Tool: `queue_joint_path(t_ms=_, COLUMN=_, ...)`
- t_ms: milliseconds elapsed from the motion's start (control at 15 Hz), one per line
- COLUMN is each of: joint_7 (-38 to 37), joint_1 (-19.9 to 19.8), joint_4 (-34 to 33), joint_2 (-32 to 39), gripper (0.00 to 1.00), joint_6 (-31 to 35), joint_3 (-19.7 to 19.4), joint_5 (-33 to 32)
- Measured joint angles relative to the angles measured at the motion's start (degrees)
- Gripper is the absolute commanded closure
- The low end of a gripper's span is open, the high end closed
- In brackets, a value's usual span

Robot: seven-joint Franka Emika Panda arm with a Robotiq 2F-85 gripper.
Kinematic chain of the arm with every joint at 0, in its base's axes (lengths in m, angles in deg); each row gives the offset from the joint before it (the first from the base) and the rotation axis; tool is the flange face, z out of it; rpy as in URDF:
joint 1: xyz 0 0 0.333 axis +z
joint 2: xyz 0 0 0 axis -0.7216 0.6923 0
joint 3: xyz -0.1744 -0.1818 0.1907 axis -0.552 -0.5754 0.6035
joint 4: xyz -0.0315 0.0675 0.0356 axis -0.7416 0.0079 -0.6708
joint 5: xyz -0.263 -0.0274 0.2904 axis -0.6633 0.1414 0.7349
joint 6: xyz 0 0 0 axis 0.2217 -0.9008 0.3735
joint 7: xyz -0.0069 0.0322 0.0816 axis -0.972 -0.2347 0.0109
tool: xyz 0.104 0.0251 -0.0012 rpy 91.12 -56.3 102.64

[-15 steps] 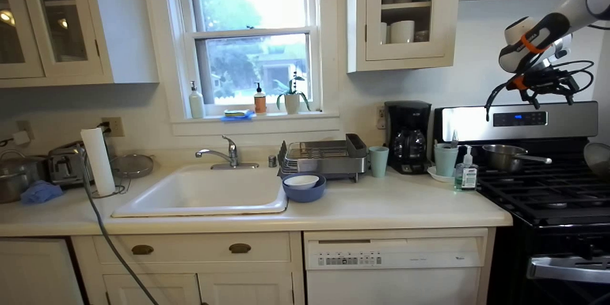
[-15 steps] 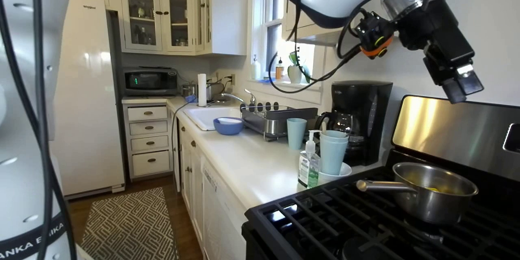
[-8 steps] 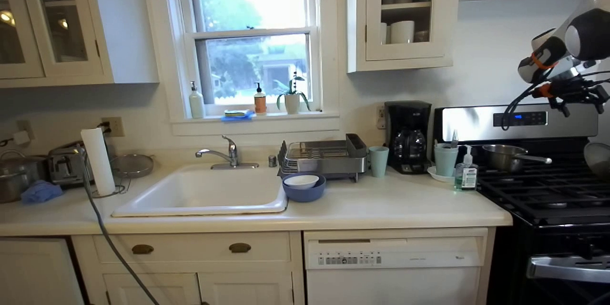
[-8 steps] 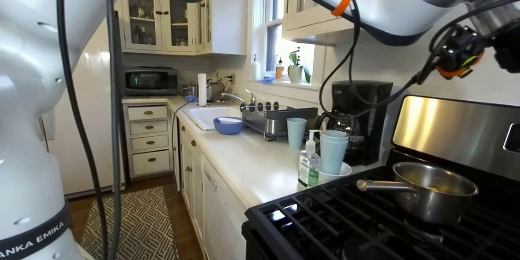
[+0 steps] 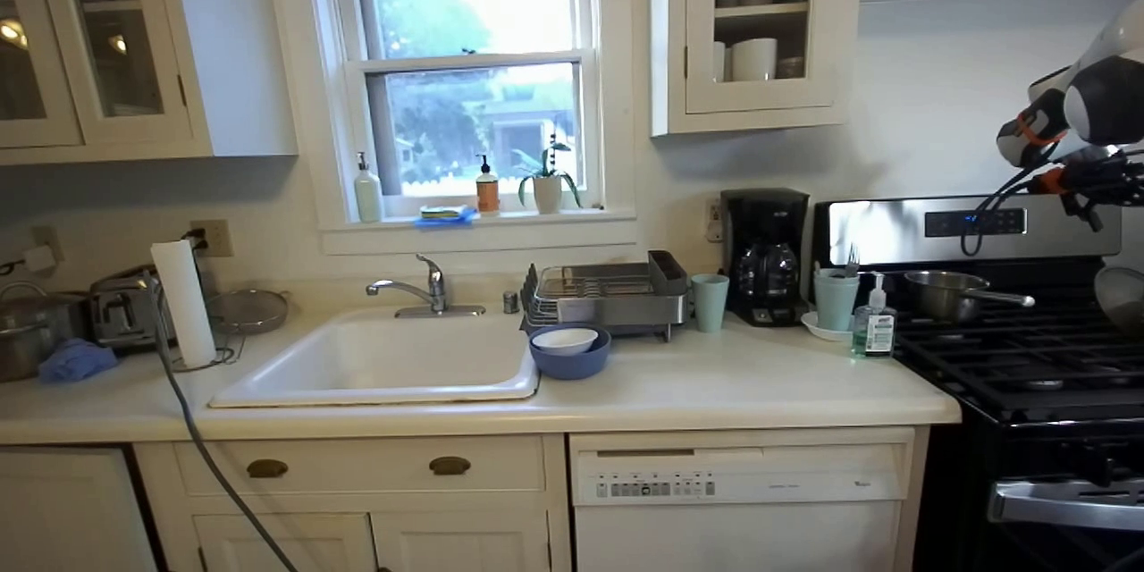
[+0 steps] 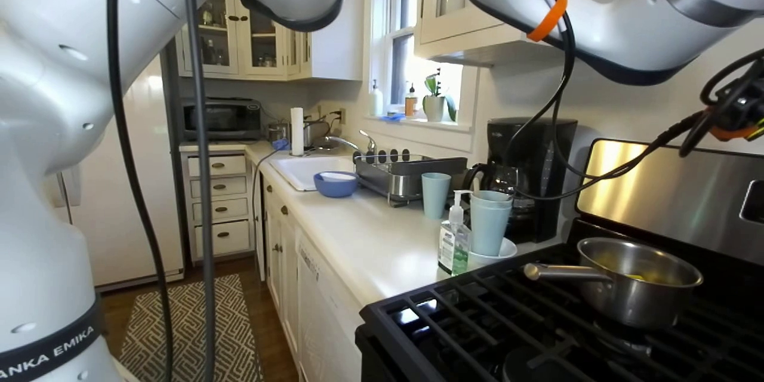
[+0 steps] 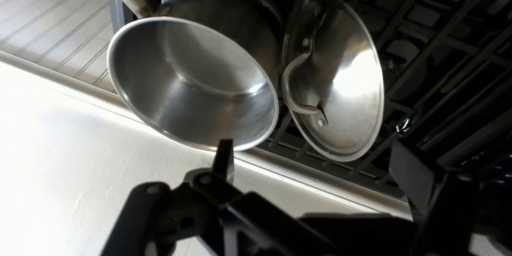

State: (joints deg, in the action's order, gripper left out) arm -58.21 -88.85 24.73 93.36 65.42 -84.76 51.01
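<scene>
My gripper point(image 7: 314, 160) is open and holds nothing. In the wrist view its dark fingers point(image 7: 225, 162) stand wide apart, above the stove. A steel pot point(image 7: 192, 72), bare inside, lies just beyond the left finger. A steel lid point(image 7: 340, 88) with a loop handle leans beside it, opposite the gap. Both look apart from the fingers. Both exterior views show a steel pot point(image 5: 947, 297) point(image 6: 638, 286) on the grates; I cannot tell whether it is the same one. In an exterior view something yellow point(image 6: 635, 278) shows inside it. The lid also shows at an exterior view's edge point(image 5: 1122, 299).
The gas stove point(image 6: 555, 334) has a raised steel back panel point(image 5: 880, 237). Beside it stand a sanitizer bottle point(image 5: 874, 331), pale green cups point(image 5: 836, 302) and a black coffee maker point(image 5: 766, 223). A dish rack point(image 5: 617, 308) and blue bowl point(image 5: 572, 365) are farther along. Arm cables point(image 6: 644, 158) hang low.
The arm has moved right in both exterior views and a little lower. The gripper has left the frame in an exterior view. The pot and counter things have not moved.
</scene>
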Motion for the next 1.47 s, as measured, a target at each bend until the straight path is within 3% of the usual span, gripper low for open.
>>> queue_joint_path(t_ms=333, joint_7=0.00, joint_1=0.11, joint_4=-0.37, joint_2=0.02, gripper=0.00, joint_6=-0.38, joint_3=0.17, joint_5=0.02)
queue_joint_path(t_ms=867, joint_7=-0.92, joint_1=0.11, joint_4=-1.10, joint_2=3.46, gripper=0.00, joint_6=-0.92, joint_3=3.89, joint_5=0.49)
queue_joint_path(t_ms=1467, joint_7=-1.02, joint_1=-1.45, joint_4=-12.67, joint_2=11.27, gripper=0.00, joint_6=-1.77, joint_3=4.15, joint_5=4.22)
